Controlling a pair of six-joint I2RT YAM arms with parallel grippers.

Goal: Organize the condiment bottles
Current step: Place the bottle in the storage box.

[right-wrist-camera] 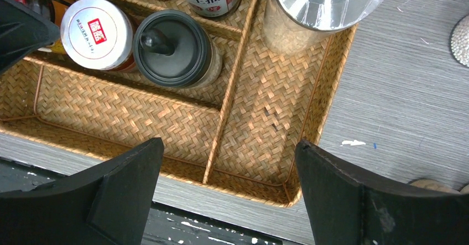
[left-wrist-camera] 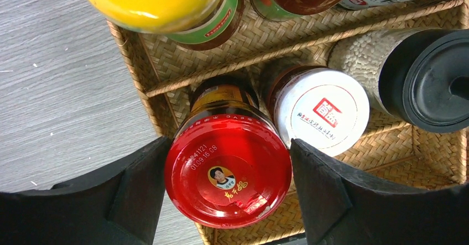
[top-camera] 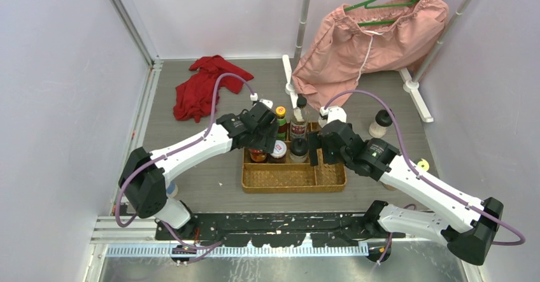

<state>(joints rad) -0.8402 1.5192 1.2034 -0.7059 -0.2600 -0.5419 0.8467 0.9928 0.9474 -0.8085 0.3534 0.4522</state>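
Bottles [top-camera: 298, 128] stand in the back half of the tray [top-camera: 294, 180] (in two rows). One shaker [top-camera: 380, 123] stands on the table [top-camera: 210, 186], right of the tray, apart.

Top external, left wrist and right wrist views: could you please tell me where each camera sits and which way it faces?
Top external: above and behind the arms, looking down at the tray; both arms and bases show.
Left wrist: on the left arm, looking down at a red-lidded jar between its fingers.
Right wrist: on the right arm, looking down at bare tray compartments; its fingers apart.
Shared: both wrist views show the white-lidded jar.
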